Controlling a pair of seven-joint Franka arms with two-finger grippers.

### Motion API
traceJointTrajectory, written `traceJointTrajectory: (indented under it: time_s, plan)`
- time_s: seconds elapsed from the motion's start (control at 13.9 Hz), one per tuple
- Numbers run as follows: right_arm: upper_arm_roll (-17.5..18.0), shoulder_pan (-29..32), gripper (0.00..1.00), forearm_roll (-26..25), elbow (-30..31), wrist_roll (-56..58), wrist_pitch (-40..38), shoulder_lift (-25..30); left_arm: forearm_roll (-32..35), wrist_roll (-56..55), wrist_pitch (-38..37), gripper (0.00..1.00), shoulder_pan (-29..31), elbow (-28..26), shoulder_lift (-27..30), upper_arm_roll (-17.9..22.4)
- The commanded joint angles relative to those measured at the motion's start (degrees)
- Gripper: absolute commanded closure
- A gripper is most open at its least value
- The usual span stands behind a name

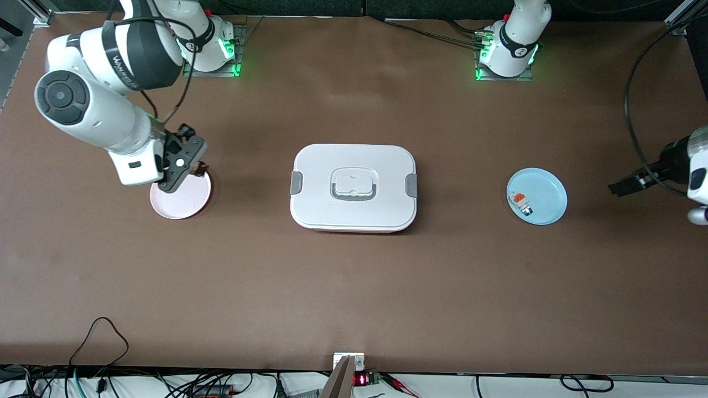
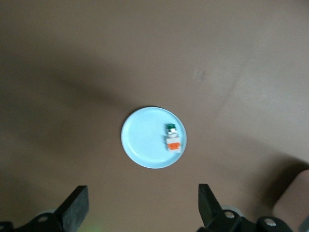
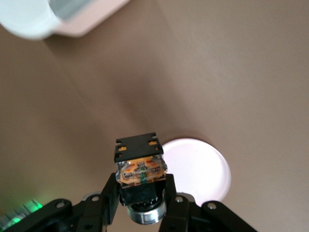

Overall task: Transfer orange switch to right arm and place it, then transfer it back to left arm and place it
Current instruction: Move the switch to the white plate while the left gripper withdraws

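My right gripper hangs over the pink plate at the right arm's end of the table. It is shut on the orange switch, a black block with orange markings and a round metal end, held between the fingers of the right gripper. The big white box sits mid-table between the two plates; one corner of the box shows in the right wrist view. My left gripper hovers at the left arm's end beside the blue plate. In its own wrist view the left gripper is open and empty.
On the blue plate lies a small white-grey piece with an orange top. The pink plate lies below the held switch. Cables and a small device line the table edge nearest the camera.
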State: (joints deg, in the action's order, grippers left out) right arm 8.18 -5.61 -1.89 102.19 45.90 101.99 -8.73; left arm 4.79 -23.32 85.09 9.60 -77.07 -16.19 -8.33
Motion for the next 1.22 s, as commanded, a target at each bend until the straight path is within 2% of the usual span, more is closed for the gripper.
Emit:
traceJointTrajectory:
  time_s: [0.0,0.14,0.36,0.5,0.65,0.79,0.86,1.01,1.15]
  plan:
    - [0.69,4.01,0.77,-3.64,0.90,6.55,-0.04,-0.22,1.27,5.99,0.16,0.00,-5.02,-2.82,2.74,6.20]
    - [0.69,6.12,0.77,-5.31,0.99,10.59,1.19,-1.11,1.10,7.94,0.25,0.00,-7.40,-3.52,4.23,9.46]
    - [0.78,8.68,0.77,-5.32,5.37,13.68,6.45,-1.20,-1.18,13.47,2.52,0.00,-7.49,-6.94,8.71,11.57]
    - [0.69,9.47,0.77,-5.49,9.23,15.87,11.28,-0.94,-2.33,13.65,4.20,0.00,-6.88,-9.75,11.95,11.41]
    - [0.69,10.17,0.77,-5.84,13.28,18.60,15.94,-0.32,-2.86,13.74,6.56,0.00,-4.35,-13.52,15.21,8.61]
    - [0.69,10.35,0.77,-7.94,16.27,21.76,19.02,-0.32,-3.04,13.48,8.85,0.00,3.10,-15.91,16.28,-0.32]
    - [0.78,10.70,0.77,-8.48,17.33,22.91,20.60,-0.32,-3.12,13.30,8.95,0.00,3.92,-16.09,16.45,-1.59]
    - [0.69,10.88,0.77,-9.09,19.96,25.80,24.90,-0.49,-4.17,12.60,8.07,0.00,2.01,-15.83,16.28,-0.73]
    - [0.69,12.54,0.77,-11.72,23.65,26.70,30.61,-1.11,-4.44,11.98,5.62,0.00,-2.29,-13.21,15.23,4.61]
